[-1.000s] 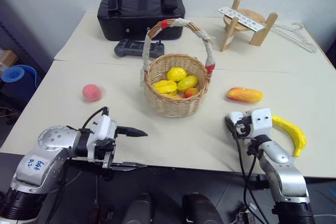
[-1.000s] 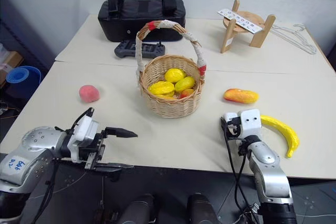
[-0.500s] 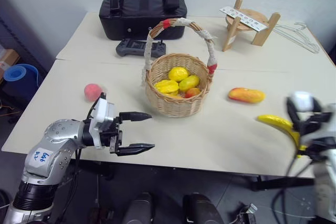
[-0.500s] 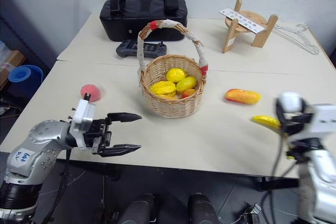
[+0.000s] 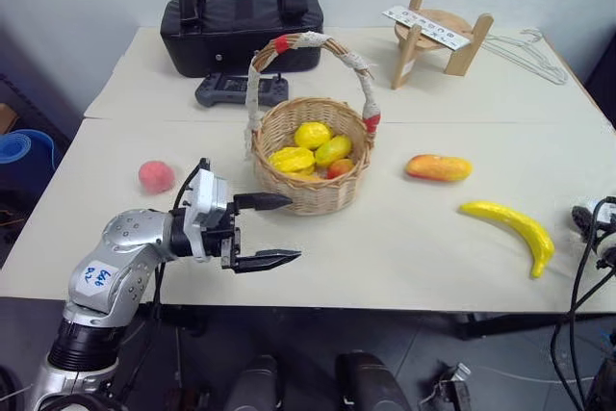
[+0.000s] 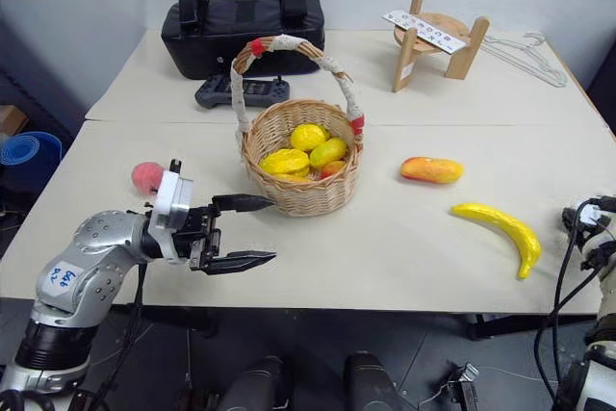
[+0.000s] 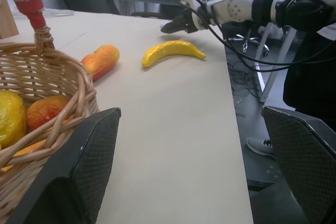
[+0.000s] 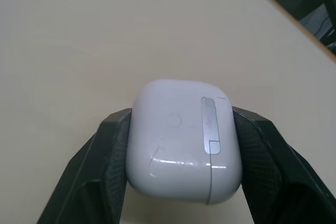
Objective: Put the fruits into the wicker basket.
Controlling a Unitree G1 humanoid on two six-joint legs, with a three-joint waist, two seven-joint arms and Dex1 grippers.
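Observation:
The wicker basket [image 5: 310, 197] stands mid-table and holds several small yellow fruits [image 5: 313, 135]. A pink-red peach [image 5: 155, 176] lies to its left. To its right lie an orange-yellow mango [image 5: 438, 167] and a yellow banana [image 5: 510, 230]. My left gripper [image 5: 281, 230] is open just in front of the basket's left side, pointing right, with nothing between its fingers. My right gripper [image 8: 181, 182] is out past the banana at the table's right edge. It is shut on a small white case [image 8: 181, 135] over the tabletop.
A black zip bag [image 5: 241, 26] and a game controller [image 5: 241, 91] sit behind the basket. A wooden stand [image 5: 433, 40] and a wire hanger [image 5: 525, 50] are at the back right. A blue object [image 5: 19, 146] lies on the floor to the left.
My right arm has swung far to the right, from beside the banana out to the table's right edge. My left gripper has edged up and forward toward the basket, still open.

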